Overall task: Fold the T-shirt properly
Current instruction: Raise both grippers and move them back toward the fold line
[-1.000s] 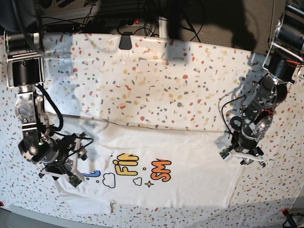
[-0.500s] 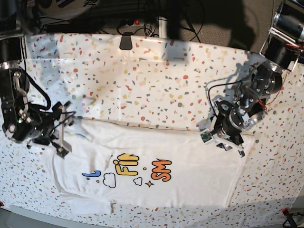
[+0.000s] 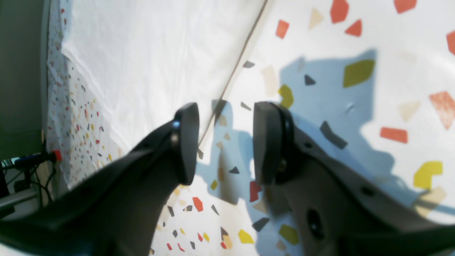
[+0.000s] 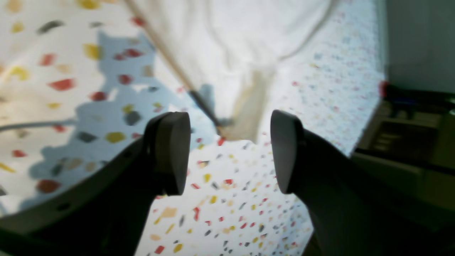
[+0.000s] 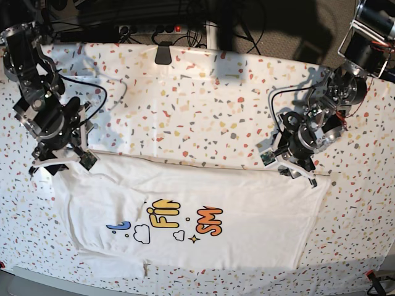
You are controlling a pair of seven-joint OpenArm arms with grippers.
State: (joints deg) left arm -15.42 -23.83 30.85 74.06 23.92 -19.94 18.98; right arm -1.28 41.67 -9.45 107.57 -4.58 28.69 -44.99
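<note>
You see the T-shirt lying folded on the counter; both grippers, left and right, hover at its far edge, jaws apart, holding nothing.

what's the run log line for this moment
T-shirt: flat, print up | left gripper: open, at top edge | right gripper: open, at top corner | held: nothing

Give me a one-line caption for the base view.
Both open pincers, left and right, poised at the far corners of the half-folded T-shirt.
</note>
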